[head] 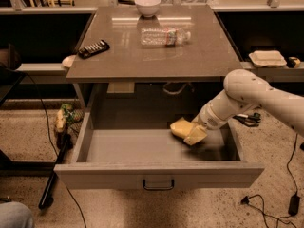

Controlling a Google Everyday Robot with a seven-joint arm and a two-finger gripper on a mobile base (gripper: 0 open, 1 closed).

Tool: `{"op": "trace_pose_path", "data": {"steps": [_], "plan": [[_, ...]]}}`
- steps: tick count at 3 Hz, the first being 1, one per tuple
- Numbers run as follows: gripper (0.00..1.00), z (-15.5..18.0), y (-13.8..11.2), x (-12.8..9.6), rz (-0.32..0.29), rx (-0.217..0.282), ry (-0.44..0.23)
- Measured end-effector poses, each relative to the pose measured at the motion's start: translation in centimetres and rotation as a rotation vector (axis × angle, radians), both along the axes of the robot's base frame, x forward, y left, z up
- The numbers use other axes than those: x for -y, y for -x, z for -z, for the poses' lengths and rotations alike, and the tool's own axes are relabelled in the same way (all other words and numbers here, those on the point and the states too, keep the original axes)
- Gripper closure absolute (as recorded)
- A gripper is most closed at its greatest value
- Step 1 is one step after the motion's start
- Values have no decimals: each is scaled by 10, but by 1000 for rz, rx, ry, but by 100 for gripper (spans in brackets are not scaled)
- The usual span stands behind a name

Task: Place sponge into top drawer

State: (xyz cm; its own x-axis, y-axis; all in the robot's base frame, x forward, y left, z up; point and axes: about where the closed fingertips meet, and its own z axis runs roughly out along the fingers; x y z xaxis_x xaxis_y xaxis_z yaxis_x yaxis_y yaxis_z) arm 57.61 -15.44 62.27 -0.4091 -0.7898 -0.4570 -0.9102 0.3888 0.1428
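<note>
The top drawer is pulled wide open below the table, with its dark bail handle at the centre of the front panel. The yellow sponge is inside the drawer, right of centre, tilted and just above the drawer floor. My gripper reaches in from the right on the white arm. It is opening at the sponge's right end.
On the table top lie a clear plastic bottle, a white bowl and a dark remote. A white takeaway box sits on a shelf at right. Cables lie on the floor at right. A black stand leg is at left.
</note>
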Motion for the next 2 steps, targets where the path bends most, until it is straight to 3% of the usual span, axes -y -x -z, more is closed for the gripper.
{"op": "trace_pose_path", "data": {"steps": [1, 2], "plan": [[0, -22, -4, 5, 9, 32, -80], [0, -73, -10, 10, -10, 100, -197]]}}
